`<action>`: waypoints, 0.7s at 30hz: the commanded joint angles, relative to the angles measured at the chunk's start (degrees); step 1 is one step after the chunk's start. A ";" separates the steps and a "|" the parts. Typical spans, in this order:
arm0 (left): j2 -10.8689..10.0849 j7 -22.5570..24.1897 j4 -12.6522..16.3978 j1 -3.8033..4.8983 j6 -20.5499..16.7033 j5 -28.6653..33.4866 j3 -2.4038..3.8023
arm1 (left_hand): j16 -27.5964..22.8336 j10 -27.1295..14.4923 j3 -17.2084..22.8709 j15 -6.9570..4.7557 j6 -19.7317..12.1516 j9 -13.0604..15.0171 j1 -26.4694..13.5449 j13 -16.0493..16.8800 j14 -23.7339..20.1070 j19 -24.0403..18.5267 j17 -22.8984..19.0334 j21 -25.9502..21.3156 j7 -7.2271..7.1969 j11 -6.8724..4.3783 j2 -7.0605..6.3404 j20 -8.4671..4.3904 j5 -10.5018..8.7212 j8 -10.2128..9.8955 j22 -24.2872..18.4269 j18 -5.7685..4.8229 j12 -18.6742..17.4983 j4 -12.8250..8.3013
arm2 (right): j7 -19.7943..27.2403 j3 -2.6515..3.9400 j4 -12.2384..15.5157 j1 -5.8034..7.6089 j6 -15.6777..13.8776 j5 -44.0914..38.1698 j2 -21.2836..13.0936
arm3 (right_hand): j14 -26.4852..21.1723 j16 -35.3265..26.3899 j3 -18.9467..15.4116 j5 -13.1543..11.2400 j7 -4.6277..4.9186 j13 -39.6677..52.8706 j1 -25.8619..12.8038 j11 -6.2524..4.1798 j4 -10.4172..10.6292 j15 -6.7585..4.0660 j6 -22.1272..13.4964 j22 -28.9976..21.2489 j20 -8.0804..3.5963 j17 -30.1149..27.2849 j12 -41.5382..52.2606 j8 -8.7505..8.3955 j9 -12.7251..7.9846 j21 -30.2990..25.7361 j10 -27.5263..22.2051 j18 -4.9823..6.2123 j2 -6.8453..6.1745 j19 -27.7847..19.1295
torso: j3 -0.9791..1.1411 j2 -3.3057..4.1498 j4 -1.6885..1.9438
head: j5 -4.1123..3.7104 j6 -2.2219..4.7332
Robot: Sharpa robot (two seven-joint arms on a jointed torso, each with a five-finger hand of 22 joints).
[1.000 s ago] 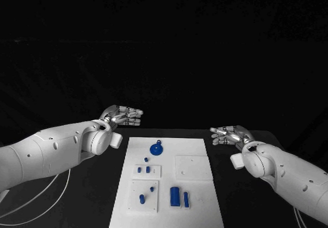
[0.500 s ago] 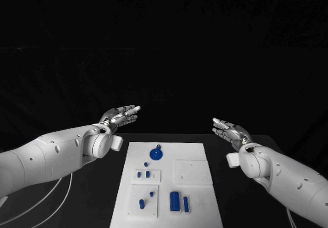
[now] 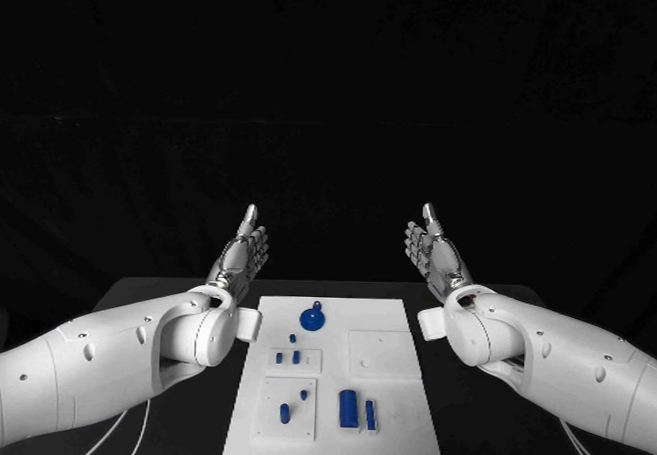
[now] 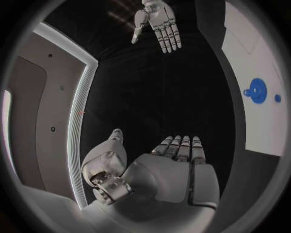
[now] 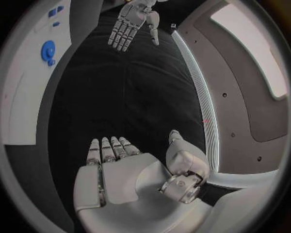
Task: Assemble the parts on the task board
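both hands — left hand and right hand — are raised above the far end of the task board, fingers straight, holding nothing; blue parts lie on the board, on the black bench.

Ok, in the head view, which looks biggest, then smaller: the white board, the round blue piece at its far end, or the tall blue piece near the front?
1. The task board, by far the largest.
2. Round blue piece and tall blue piece: these look close in size, and the tall one sits nearer the camera, so I won't rank them.
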 commanded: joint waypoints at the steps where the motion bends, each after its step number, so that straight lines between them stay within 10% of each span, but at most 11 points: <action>1: -0.92 5.26 4.15 -1.25 -11.12 1.14 0.83 | -0.40 -3.06 -0.44 -0.23 -2.24 -0.16 -7.13 -0.16 -3.41 -2.63 -0.17 -0.40 -0.26 -0.23 -0.03 -0.21 -0.49 -0.44 -0.18 -0.87 -0.48 0.10 | 7.86 -2.27 4.84 0.98 -11.49 9.77 -1.39 | -3.12 -0.31 0.05 -0.71 -0.28 -0.16 -4.72 -0.24 0.62 -0.23 -2.32 -0.20 -0.29 -0.19 -0.34 -0.44 -0.15 -0.41 -2.67 -0.81 -0.16 -2.02 | -0.07 -0.35 0.17 | -0.04 0.02; 4: -1.71 6.33 7.35 -2.37 -14.05 1.37 1.59 | -0.40 -3.06 -0.44 -0.23 -2.24 -0.16 -7.13 -0.16 -3.41 -2.63 -0.17 -0.40 -0.26 -0.23 -0.03 -0.21 -0.49 -0.44 -0.18 -0.87 -0.48 0.10 | 10.01 -4.96 8.93 1.98 -15.15 12.85 -2.67 | -3.12 -0.31 0.05 -0.71 -0.28 -0.16 -4.72 -0.24 0.62 -0.23 -2.32 -0.20 -0.29 -0.19 -0.34 -0.44 -0.15 -0.41 -2.67 -0.81 -0.16 -2.02 | -0.07 -0.35 0.17 | -0.04 0.02; 9: -2.25 7.07 9.54 -3.13 -16.06 1.53 2.10 | -0.40 -3.06 -0.44 -0.23 -2.24 -0.16 -7.13 -0.16 -3.41 -2.63 -0.17 -0.40 -0.26 -0.23 -0.03 -0.21 -0.49 -0.44 -0.18 -0.87 -0.48 0.10 | 11.83 -7.22 12.38 2.82 -18.24 15.44 -3.75 | -3.12 -0.31 0.05 -0.71 -0.28 -0.16 -4.72 -0.24 0.62 -0.23 -2.32 -0.20 -0.29 -0.19 -0.34 -0.44 -0.15 -0.41 -2.67 -0.81 -0.16 -2.02 | -0.07 -0.35 0.17 | -0.04 0.02; 21: -2.28 7.11 9.66 -3.18 -16.17 1.54 2.13 | -0.40 -3.06 -0.44 -0.23 -2.24 -0.16 -7.13 -0.16 -3.41 -2.63 -0.17 -0.40 -0.26 -0.23 -0.03 -0.21 -0.49 -0.44 -0.18 -0.87 -0.48 0.10 | 12.24 -7.73 13.16 3.01 -18.93 16.03 -3.99 | -3.12 -0.31 0.05 -0.71 -0.28 -0.16 -4.72 -0.24 0.62 -0.23 -2.32 -0.20 -0.29 -0.19 -0.34 -0.44 -0.15 -0.41 -2.67 -0.81 -0.16 -2.02 | -0.07 -0.35 0.17 | -0.04 0.02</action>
